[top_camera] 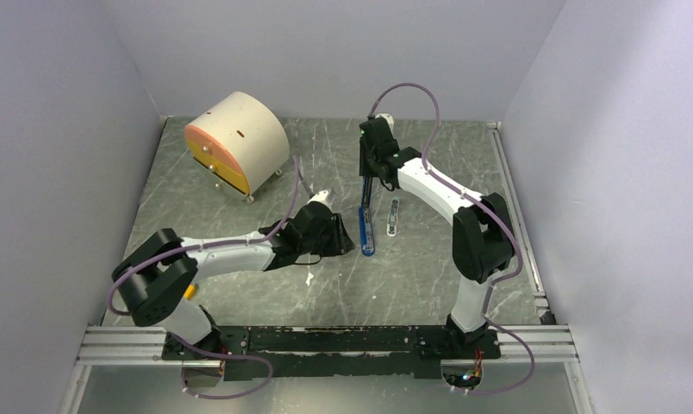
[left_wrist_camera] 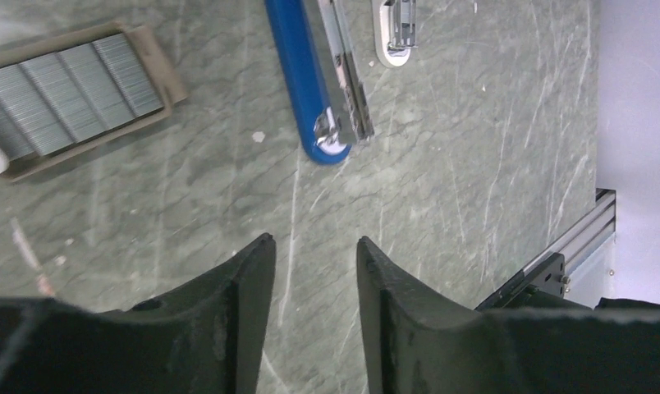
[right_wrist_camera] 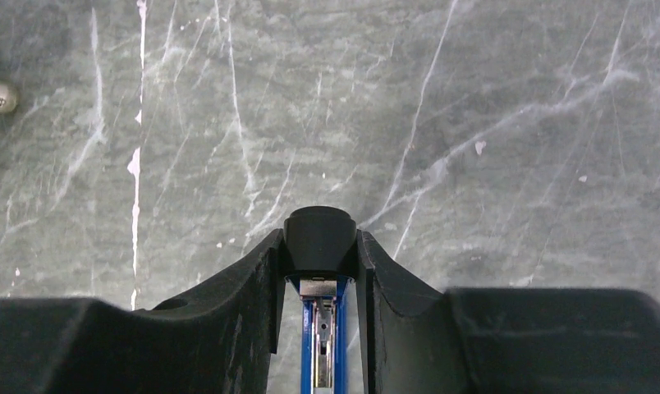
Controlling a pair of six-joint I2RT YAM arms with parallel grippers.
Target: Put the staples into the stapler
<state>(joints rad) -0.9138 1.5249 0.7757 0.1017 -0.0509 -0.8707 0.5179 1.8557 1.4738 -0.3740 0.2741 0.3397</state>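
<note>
Right wrist cam first: my right claw [right_wrist_camera: 319, 246] is closed down narrow, both fingers pressed against the rounded black end of the stapler [right_wrist_camera: 318, 226], and I can see the blue body with a metal strip down its middle running back between the fingers toward the camera. From the top external view the stapler's long axis runs pretty much near-to-far across the table [top_camera: 438, 267], just a bit tilted. The far end is in the right claw and the rounded blue tip points back toward the arm bases. It sits around the middle of the table, slightly right of centre. My left claw [left_wrist_camera: 313, 246] is parted a moderate way with nothing between the fingers, just bare table under it, hovering short of the blue tip. In the left wrist view a silvery rail lies alongside the blue body. The staples [left_wrist_camera: 64, 89] are grey strips packed side by side in a shallow tan tray [left_wrist_camera: 158, 61], off to the left of the stapler, apart from it. A small white piece [left_wrist_camera: 390, 37] lies just on the stapler's other side.
</note>
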